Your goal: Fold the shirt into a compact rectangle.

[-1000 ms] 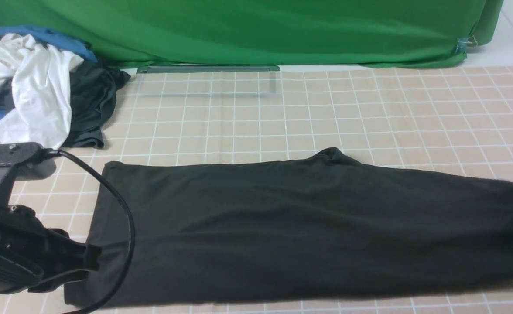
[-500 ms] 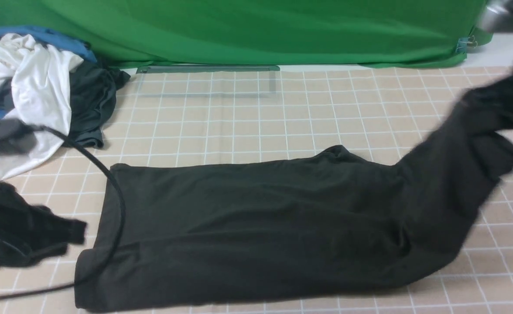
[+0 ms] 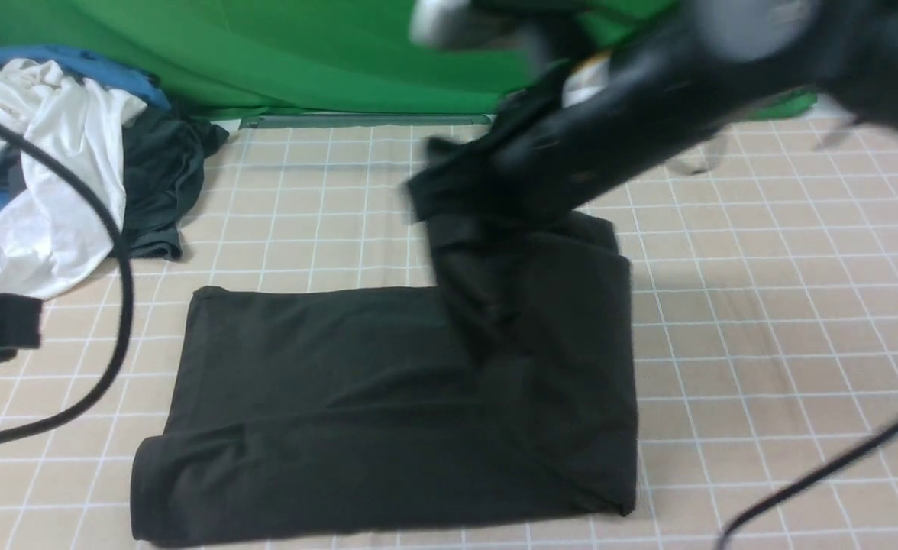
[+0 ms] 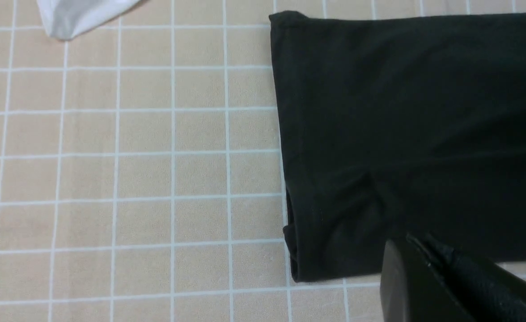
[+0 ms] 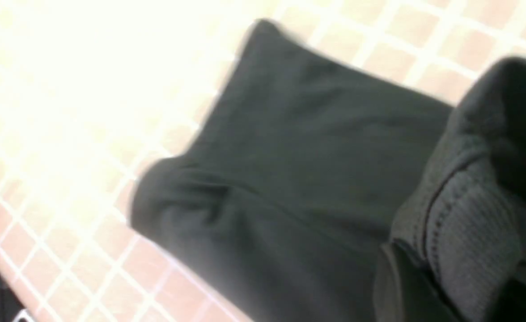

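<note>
Shirt [image 3: 342, 397] lies lengthwise left-right on tabletop [image 3: 762, 305]; right tool [image 3: 460, 187], clamped on its raised end, hangs mid-length, other end leftward; left tool [image 4: 417, 245] nearer, closed, empty.

I see the beige grid-checked tablecloth [image 3: 762, 321] carrying the black shirt [image 3: 327, 397], partly folded. Left of the shirt and farther back, a white garment [image 3: 59, 176], blue garment [image 3: 75, 61] and dark grey garment [image 3: 163, 176] lie heaped. A clear panel [image 3: 365, 145] lies behind the shirt.

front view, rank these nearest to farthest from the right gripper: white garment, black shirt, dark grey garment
1. black shirt, centre; its lifted end is held in the right gripper.
2. dark grey garment, far left, on the pile's inner edge.
3. white garment, further left in that pile.
</note>
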Controlling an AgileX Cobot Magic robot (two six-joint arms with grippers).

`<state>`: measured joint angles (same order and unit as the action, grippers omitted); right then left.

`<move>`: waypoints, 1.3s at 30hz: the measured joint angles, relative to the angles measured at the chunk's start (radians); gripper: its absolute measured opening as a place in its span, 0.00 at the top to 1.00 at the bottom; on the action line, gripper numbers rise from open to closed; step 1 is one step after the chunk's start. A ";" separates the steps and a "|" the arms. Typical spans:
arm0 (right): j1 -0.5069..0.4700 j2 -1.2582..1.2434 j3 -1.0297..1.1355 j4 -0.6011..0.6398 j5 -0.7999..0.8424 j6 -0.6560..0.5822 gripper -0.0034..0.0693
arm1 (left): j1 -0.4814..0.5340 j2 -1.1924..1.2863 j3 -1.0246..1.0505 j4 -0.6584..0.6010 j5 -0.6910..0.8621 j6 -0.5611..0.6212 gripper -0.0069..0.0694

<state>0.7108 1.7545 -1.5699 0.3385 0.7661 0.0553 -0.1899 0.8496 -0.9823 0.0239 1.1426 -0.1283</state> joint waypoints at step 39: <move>0.128 0.481 -0.411 0.019 0.109 -0.071 0.86 | 0.000 -0.086 -0.003 -0.008 0.064 0.023 0.89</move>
<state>0.8387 2.2354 -1.9807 0.3577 0.8748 -0.0157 -0.1899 0.7632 -0.9854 0.0161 1.2061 -0.1052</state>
